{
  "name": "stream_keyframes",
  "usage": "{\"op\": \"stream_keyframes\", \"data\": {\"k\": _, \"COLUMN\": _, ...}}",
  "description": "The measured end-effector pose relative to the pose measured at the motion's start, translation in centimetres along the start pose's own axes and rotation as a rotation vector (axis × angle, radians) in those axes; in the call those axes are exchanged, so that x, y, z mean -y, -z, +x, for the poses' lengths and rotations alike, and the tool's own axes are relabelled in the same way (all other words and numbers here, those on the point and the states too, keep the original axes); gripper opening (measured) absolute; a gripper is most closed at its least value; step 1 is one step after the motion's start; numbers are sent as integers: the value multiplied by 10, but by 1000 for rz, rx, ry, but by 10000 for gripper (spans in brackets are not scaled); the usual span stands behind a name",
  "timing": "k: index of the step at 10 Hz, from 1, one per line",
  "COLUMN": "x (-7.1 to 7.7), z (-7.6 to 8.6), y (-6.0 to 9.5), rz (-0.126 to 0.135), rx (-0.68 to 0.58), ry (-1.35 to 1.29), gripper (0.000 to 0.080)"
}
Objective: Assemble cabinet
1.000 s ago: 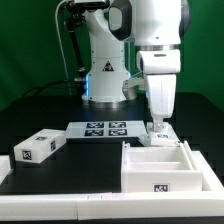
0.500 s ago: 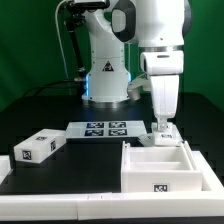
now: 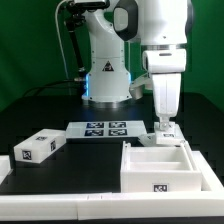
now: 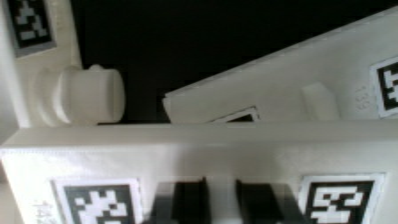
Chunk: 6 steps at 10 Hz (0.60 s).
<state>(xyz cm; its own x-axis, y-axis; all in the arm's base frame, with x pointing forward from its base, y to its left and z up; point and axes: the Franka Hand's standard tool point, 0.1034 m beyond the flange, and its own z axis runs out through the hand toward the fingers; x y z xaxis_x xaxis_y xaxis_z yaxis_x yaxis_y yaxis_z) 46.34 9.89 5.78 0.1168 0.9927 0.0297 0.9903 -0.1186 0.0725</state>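
The white boxy cabinet frame (image 3: 160, 166) lies at the front on the exterior view's right, open side up, with a tag on its front wall. My gripper (image 3: 164, 123) points straight down just behind the frame's back wall. It is shut on a small white tagged cabinet part (image 3: 165, 131). In the wrist view my dark fingers (image 4: 192, 200) pinch a thin white rib of that part (image 4: 98, 160) between its two tags, with my gripper (image 4: 226, 197) centred on it. A white tagged drawer block (image 3: 38, 148) lies at the front on the exterior view's left.
The marker board (image 3: 105, 128) lies flat on the black table in front of the robot base (image 3: 105, 75). A white ledge (image 3: 60, 210) runs along the front. In the wrist view a round white knob (image 4: 80, 95) and another white tagged part, lying slanted, lie beyond the held part.
My gripper has moved a little toward the exterior view's right with the small white part. The frame and the drawer block have not moved.
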Motion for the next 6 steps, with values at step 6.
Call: {"op": "stream_keyframes", "data": {"k": 6, "x": -2, "z": 0, "y": 1, "rz": 11, "rx": 11, "ry": -30, "gripper": 69}}
